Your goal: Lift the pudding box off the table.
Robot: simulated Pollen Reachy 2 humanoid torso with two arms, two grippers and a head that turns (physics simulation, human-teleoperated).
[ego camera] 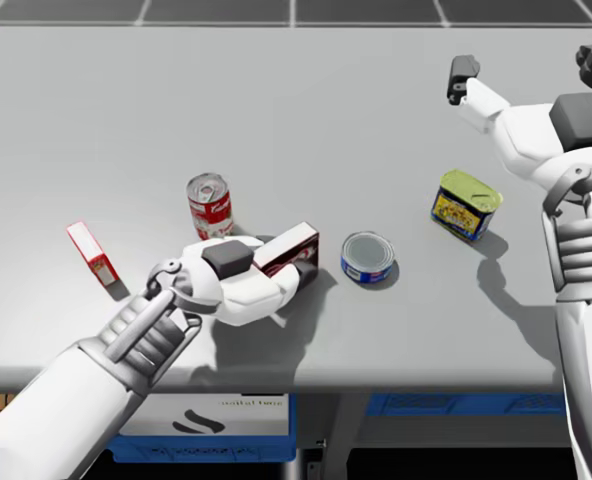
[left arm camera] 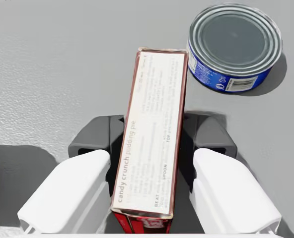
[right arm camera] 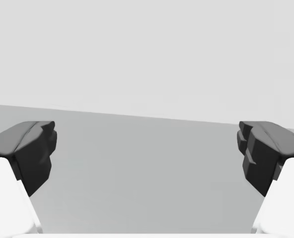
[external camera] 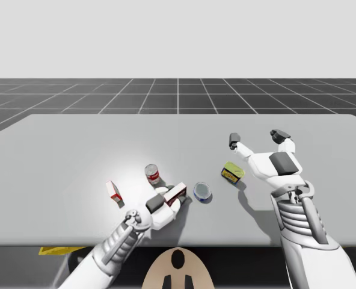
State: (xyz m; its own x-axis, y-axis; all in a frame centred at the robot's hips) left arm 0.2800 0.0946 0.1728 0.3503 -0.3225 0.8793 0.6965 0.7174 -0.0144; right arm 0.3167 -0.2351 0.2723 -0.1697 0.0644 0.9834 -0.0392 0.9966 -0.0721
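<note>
The pudding box (left arm camera: 154,129), long and narrow with a pale printed face and red-brown edges, stands between the fingers of my left gripper (left arm camera: 152,136). Both dark pads (left arm camera: 95,136) press against its long sides, so the gripper is shut on it. In the high view the pudding box (external camera: 177,192) is at the table's near middle, with my left gripper (external camera: 172,197) around it. The head view shows the pudding box (ego camera: 288,245) in my left gripper (ego camera: 286,262); I cannot tell whether it touches the table. My right gripper (external camera: 256,138) (ego camera: 529,68) (right arm camera: 147,148) hangs open above the table's right side, holding nothing.
A flat blue can (external camera: 202,192) (ego camera: 367,258) (left arm camera: 234,47) lies just beyond the box's far end. A red soup can (external camera: 153,174) (ego camera: 209,205) stands behind my left hand. A small red-and-white box (external camera: 113,191) (ego camera: 91,253) stands further left, and a yellow-green tin (external camera: 233,173) (ego camera: 466,204) lies near my right arm.
</note>
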